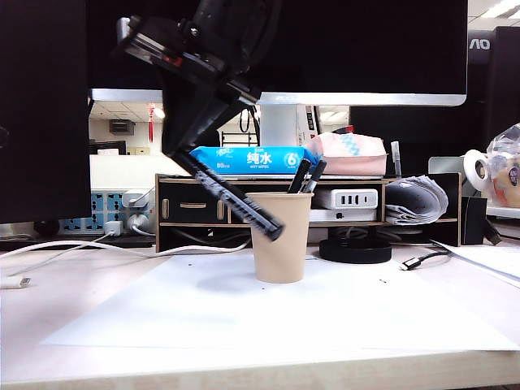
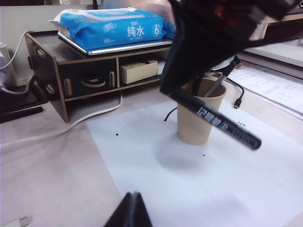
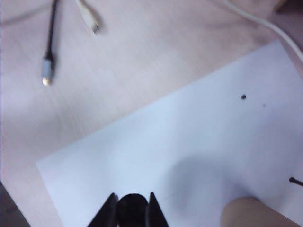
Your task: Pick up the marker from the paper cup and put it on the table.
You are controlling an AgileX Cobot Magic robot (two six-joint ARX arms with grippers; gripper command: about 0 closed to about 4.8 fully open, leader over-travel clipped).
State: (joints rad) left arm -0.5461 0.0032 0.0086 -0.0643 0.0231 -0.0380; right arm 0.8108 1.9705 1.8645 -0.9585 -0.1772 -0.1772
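Note:
My right gripper (image 1: 182,153) hangs above the white paper sheet (image 1: 325,317), to the left of the paper cup (image 1: 282,236). It is shut on the black marker (image 1: 231,197), which slants down towards the cup's front, clear of the table (image 1: 81,292). In the right wrist view the marker's round end (image 3: 132,208) fills the gap between the jaws of the right gripper (image 3: 132,198), and the cup's lower side shows beside it. Two other black markers (image 1: 306,175) stand in the cup. My left gripper (image 2: 133,195) is shut and empty, well above table height, apart from the cup (image 2: 196,125).
A black drawer shelf (image 1: 195,211) with a blue wipes pack (image 1: 252,158) stands behind the cup. White cables (image 1: 65,248) trail at the left. A black round stand base (image 1: 355,249) and a USB cable (image 1: 418,262) lie to the right.

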